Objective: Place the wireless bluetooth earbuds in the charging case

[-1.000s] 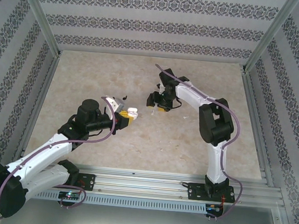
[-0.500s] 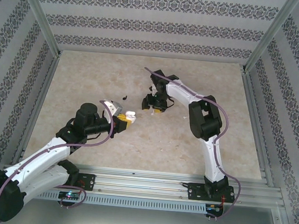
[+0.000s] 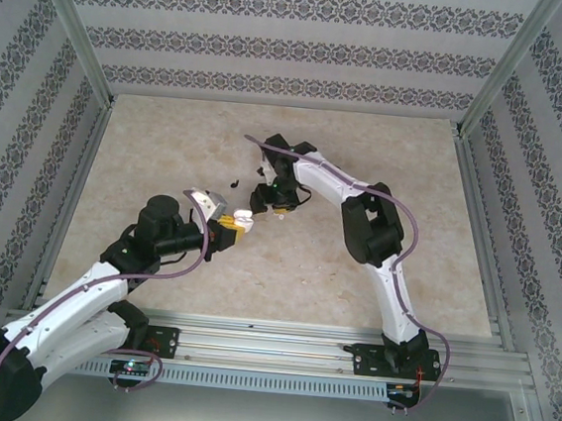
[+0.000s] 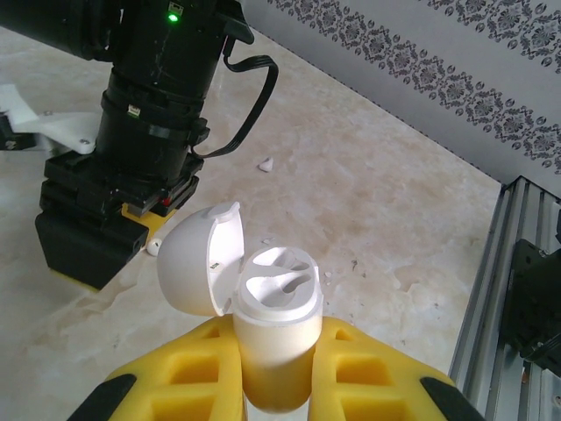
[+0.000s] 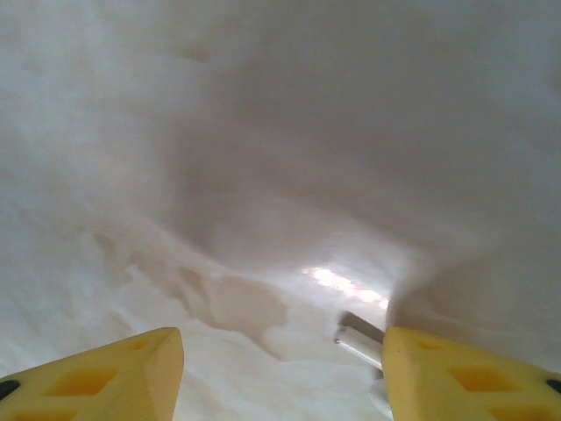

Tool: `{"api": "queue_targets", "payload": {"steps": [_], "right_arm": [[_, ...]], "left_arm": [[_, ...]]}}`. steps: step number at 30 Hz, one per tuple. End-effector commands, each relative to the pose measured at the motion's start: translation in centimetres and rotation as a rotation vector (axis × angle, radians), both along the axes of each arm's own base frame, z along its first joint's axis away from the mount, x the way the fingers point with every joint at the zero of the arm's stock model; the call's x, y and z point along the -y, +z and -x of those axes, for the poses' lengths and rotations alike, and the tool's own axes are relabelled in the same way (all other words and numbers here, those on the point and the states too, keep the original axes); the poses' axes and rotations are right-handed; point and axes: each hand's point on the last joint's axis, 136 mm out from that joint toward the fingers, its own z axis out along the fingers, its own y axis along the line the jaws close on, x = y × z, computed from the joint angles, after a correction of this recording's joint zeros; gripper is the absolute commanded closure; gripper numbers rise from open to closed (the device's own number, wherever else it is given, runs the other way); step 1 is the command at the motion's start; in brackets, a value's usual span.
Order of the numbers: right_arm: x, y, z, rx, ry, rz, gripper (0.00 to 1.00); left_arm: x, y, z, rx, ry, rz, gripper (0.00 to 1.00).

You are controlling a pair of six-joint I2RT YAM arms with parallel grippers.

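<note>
Charging case (image 4: 276, 338), white, lid (image 4: 203, 259) flipped open, held upright, clamped between yellow pads (image 4: 188, 381) of left hand (image 4: 273, 377) above surface (image 3: 167, 150). Right hand (image 5: 280, 368) low over surface just beyond case, fingers (image 5: 105, 373) apart, nothing between. One tiny black earbud (image 3: 234, 181) on surface near right hand, apart from case. Second earbud: cannot tell.

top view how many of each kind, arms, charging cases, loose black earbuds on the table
arms: 2 (left arm, right arm)
charging case: 1
loose black earbud: 1
total: 4
</note>
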Motion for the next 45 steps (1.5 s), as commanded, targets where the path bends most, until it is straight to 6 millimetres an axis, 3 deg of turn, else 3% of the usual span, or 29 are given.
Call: {"api": "queue_targets", "payload": {"steps": [1, 6, 9, 20, 27, 32, 45], "right_arm": [[-1.5, -0.2, 2.0, -0.021, 0.116, -0.004, 0.39], [-2.4, -0.2, 3.7, -0.037, 0.173, 0.003, 0.39], [-2.3, 0.1, 3.8, -0.035, 0.144, 0.024, 0.39], [-0.5, 0.5, -1.0, 0.061, -0.045, 0.111, 0.38], [-1.1, -0.3, -2.7, 0.071, -0.033, 0.118, 0.38], [-0.7, -1.9, -2.0, 0.036, -0.017, 0.159, 0.39], [-0.2, -2.0, 1.2, 0.047, 0.014, 0.211, 0.43]], "left_arm": [[-0.4, -0.3, 0.3, -0.003, 0.012, -0.014, 1.00], [-0.5, -0.3, 0.5, -0.008, 0.012, -0.012, 1.00], [-0.5, -0.5, 0.6, -0.014, 0.012, -0.011, 1.00], [-0.5, -0.8, 0.4, -0.019, 0.016, -0.011, 1.00], [-0.6, -1.3, 0.6, -0.030, 0.017, -0.016, 1.00], [-0.7, -1.4, 0.7, -0.031, 0.016, -0.022, 1.00], [-0.7, -1.6, 0.9, -0.037, 0.015, -0.022, 1.00]]}}
